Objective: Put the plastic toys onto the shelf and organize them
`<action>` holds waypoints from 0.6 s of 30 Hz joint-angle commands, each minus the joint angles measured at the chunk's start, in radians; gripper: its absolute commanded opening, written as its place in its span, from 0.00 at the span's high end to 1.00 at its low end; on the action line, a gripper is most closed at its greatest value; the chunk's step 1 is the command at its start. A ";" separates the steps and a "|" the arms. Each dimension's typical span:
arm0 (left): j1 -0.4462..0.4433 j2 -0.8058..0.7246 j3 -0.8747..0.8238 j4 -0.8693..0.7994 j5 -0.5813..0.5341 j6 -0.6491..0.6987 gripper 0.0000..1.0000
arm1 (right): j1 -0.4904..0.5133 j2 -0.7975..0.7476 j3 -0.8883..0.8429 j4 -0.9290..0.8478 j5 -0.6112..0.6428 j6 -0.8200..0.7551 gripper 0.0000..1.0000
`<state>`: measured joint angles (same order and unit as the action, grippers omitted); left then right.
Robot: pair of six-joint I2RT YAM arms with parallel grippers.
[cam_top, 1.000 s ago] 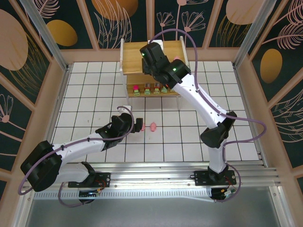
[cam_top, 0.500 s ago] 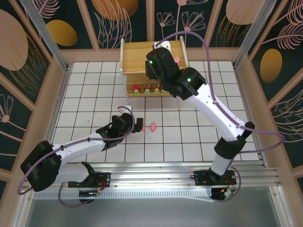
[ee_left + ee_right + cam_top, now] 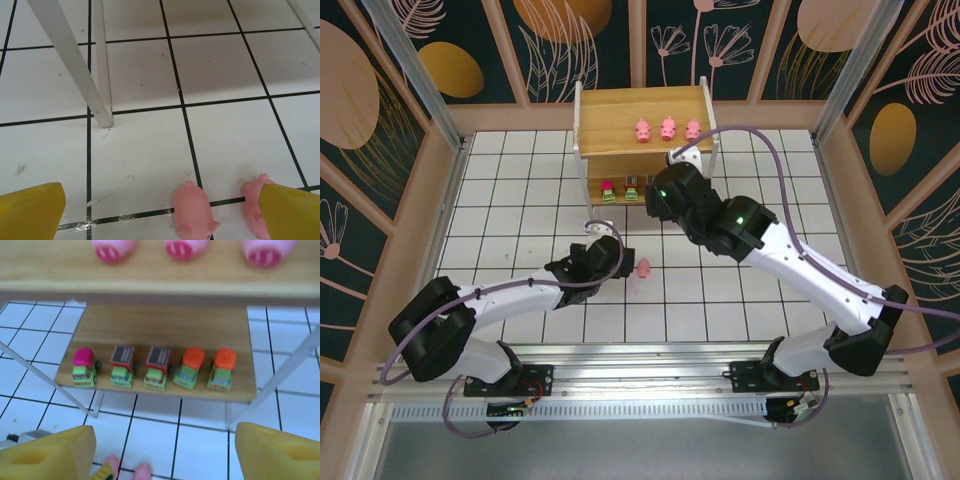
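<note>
Masking one floor pig [image 3: 251, 200] — left gripper [image 3: 160, 212] fingertip [image 3: 290, 212], shelf pigs [image 3: 180, 247] cropped

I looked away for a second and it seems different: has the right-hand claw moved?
Yes. The right gripper has pulled back from above the shelf toward the near side of the table, uncovering three pink pigs on top.

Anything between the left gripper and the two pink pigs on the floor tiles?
Nothing visible. The open left gripper faces one pink plastic pig between its yellow fingers; the second pink pig is partly hidden by one fingertip.
</note>
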<state>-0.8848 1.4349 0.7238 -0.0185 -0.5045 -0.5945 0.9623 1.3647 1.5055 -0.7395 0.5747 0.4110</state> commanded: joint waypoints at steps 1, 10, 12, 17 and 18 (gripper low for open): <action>-0.006 0.035 0.047 -0.064 -0.028 -0.079 0.02 | 0.003 -0.052 -0.106 0.042 -0.023 0.078 0.23; -0.006 0.096 0.072 -0.128 -0.019 -0.180 0.05 | 0.000 -0.123 -0.374 0.112 -0.089 0.178 0.16; -0.006 0.123 0.089 -0.155 -0.025 -0.199 0.05 | -0.002 -0.129 -0.415 0.128 -0.105 0.195 0.16; -0.006 0.170 0.108 -0.150 0.015 -0.196 0.06 | -0.002 -0.146 -0.494 0.158 -0.127 0.220 0.20; -0.005 0.179 0.112 -0.149 0.021 -0.194 0.07 | -0.003 -0.150 -0.506 0.162 -0.130 0.225 0.23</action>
<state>-0.8848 1.5913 0.8066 -0.1390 -0.4995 -0.7670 0.9619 1.2526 1.0275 -0.6228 0.4568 0.5915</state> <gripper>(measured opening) 0.936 0.786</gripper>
